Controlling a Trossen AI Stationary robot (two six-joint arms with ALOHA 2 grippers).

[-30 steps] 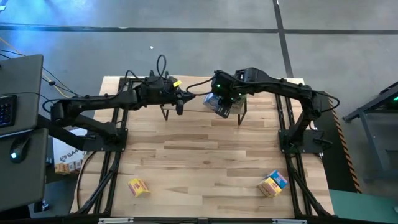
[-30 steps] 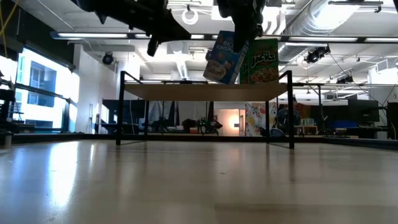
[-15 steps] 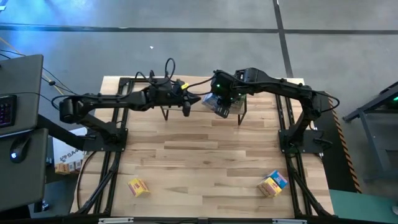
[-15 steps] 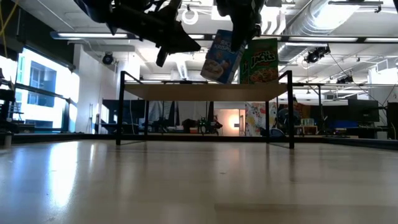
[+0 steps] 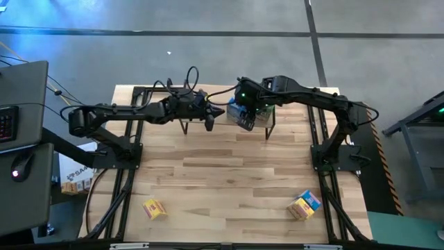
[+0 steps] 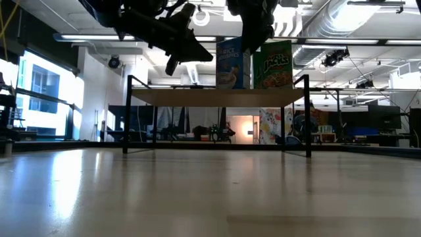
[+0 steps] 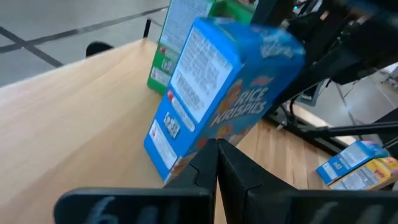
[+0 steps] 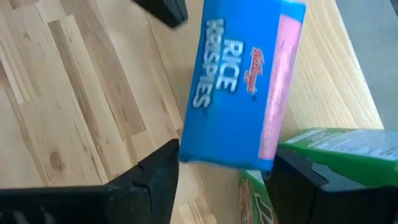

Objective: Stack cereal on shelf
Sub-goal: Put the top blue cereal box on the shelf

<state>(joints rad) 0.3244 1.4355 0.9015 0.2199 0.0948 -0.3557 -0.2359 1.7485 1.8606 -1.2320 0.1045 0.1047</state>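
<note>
Pale wood planks run the length of the worktop [image 5: 229, 180], and nearest to where I stand three boxes wait on it: a yellow box [image 5: 154, 208] on one side and, well apart from it, a yellow box and a blue box [image 5: 304, 205] together on the other. Farther back stands the shelf [image 6: 217, 96], a light plank on thin black legs. On it a blue cereal box [image 6: 233, 64] sits upright, just beside a green cereal box [image 6: 277, 64]. The right gripper [image 8: 217, 180] hangs over the blue box with its fingers spread to either side of it, seemingly letting go. The left gripper [image 7: 216, 163], its fingers closed together and holding nothing, sits close against the blue box's lower edge, as if steadying it. To finish this placement well, I would judge that the right fingers should open fully and rise straight up, so neither pad drags the box over or nudges the green one. The left arm should hold steady until the box stands alone, then draw away sideways.
</note>
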